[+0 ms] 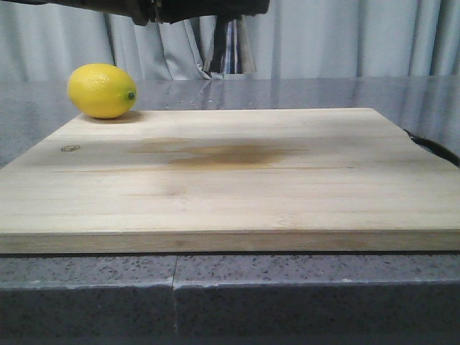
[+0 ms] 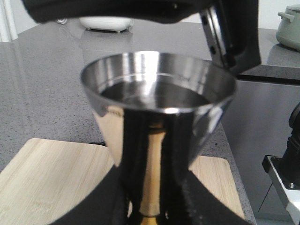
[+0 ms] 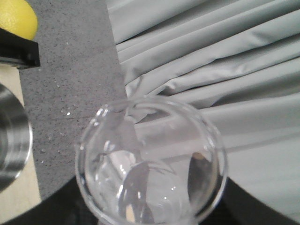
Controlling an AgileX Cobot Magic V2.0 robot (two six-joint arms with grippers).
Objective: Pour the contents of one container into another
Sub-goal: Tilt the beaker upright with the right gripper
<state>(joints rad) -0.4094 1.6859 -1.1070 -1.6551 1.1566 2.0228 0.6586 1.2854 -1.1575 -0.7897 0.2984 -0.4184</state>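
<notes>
My left gripper [image 2: 152,208] is shut on the narrow waist of the polished steel jigger [image 2: 157,112] and holds it upright above the board. Clear liquid lies in the jigger's upper cone. In the front view only its lower cone [image 1: 230,47] shows, at the top edge under dark arm parts. My right gripper [image 3: 150,213] is shut on the clear glass beaker [image 3: 152,164], whose open mouth faces the camera. The jigger's rim [image 3: 11,136] lies close beside the beaker. I cannot tell whether liquid is left in the beaker.
A wooden cutting board [image 1: 230,180] covers the grey speckled counter [image 1: 230,287]. A yellow lemon [image 1: 102,90] rests at the board's far left corner. Grey curtains [image 1: 345,39] hang behind. A white appliance [image 2: 105,22] and a green pot [image 2: 290,28] stand far off.
</notes>
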